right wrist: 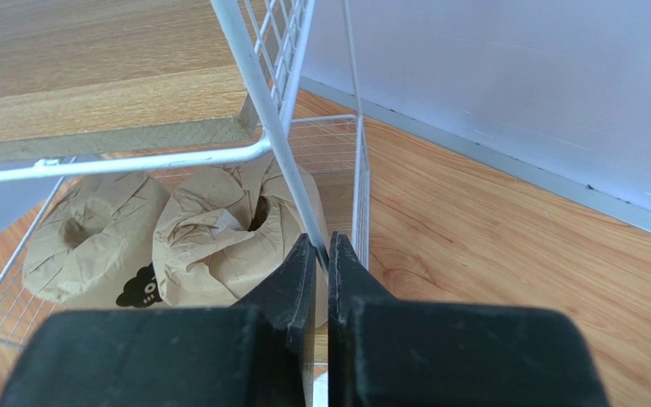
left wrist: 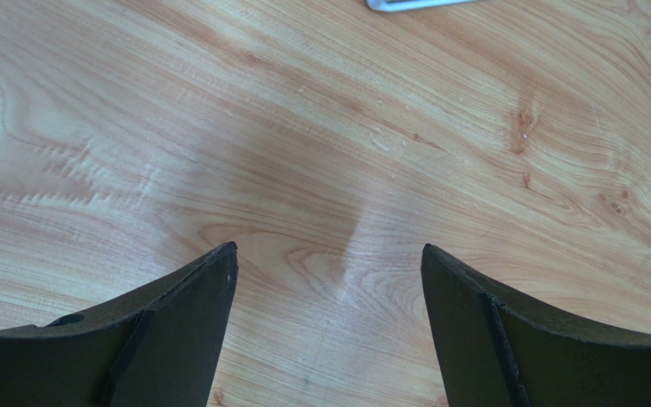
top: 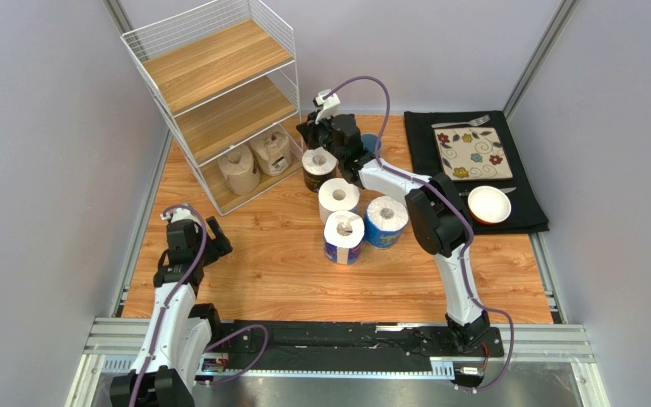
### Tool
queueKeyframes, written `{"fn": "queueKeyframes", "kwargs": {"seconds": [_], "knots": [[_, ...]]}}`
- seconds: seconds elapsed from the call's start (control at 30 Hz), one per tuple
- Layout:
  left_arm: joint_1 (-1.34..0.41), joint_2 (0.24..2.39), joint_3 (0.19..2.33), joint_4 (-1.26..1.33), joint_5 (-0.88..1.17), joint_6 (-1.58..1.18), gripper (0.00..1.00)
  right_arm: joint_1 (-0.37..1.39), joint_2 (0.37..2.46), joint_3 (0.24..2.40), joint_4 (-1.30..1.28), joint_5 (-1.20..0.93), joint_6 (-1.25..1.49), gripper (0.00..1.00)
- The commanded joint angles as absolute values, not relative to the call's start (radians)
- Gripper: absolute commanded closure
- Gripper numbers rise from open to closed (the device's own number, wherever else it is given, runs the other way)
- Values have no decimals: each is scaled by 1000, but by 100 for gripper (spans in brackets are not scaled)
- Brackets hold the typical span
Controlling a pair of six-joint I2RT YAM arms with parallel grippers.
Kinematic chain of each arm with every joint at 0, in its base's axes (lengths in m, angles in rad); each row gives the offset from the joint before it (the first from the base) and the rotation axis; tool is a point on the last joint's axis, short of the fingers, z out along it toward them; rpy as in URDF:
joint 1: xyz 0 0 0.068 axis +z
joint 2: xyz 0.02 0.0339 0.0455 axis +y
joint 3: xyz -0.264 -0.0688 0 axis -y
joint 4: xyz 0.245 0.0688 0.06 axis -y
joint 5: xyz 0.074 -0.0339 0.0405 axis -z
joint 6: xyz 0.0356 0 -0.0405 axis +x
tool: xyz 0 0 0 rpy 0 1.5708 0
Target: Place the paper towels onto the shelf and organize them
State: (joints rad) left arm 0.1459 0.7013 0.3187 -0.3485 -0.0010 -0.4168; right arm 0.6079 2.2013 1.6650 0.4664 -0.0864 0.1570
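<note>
Right gripper (right wrist: 320,248), fingers pressed together, grips the shelf post (right wrist: 252,93), probably to shift the shelf.

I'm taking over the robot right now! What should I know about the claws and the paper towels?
Left claw: open, empty, over bare table.
Right claw: shut, holding the shelf's white post at its bottom tier.
Done: two brown rolls sit on the bottom tier.
Left: dark roll, white roll and two blue rolls stand on the table. The middle and top tiers are bare.
</note>
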Motion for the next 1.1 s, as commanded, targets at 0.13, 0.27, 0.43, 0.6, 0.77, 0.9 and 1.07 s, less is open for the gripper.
{"fn": "queueKeyframes", "kwargs": {"seconds": [0.13,0.27,0.43,0.6,0.77,0.9,1.07], "knots": [[153,695,319,-341,2,-414,12,473,2175,1724,376,78,219,100],[153,696,318,-339,2,-416,12,457,2114,1639,408,71,218,100],[153,695,318,-337,2,-416,12,459,2028,1502,433,71,213,100],[153,693,318,-337,3,-416,12,459,1919,1387,439,72,212,100],[153,696,319,-334,9,-419,12,480,1832,1278,413,75,178,100],[152,698,319,-333,12,-419,12,509,1757,1203,399,84,173,100],[152,692,319,-336,12,-419,12,548,1661,1121,368,109,170,100]]}}
